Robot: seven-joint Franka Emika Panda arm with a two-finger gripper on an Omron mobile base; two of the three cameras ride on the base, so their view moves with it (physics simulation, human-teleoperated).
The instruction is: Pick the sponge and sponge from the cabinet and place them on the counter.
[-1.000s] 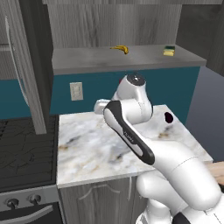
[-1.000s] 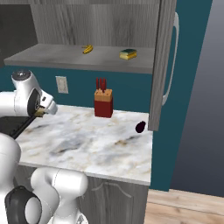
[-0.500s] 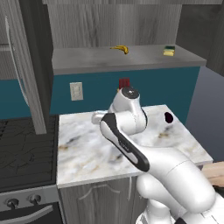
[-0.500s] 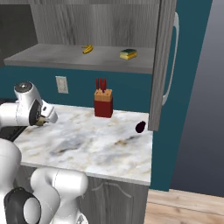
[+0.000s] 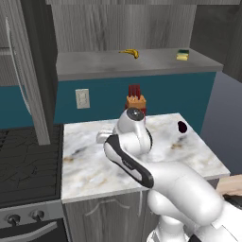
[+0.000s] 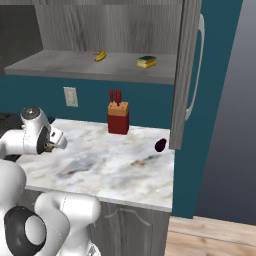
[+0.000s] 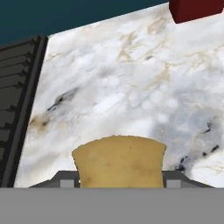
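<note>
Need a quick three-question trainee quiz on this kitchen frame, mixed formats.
1. True or false: the pincer is shut on the tan-yellow sponge.
2. What lies on the grey cabinet shelf beside the curved yellow banana? A) the yellow sponge with dark green top B) a mug C) a plate
3. What stands at the back of the white-and-grey marble counter?

Key: 1 true; 2 A; 3 the red knife block.

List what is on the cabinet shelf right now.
On the cabinet shelf lie a banana and the green-topped sponge. The open right door hides the shelf's far right end.
</note>
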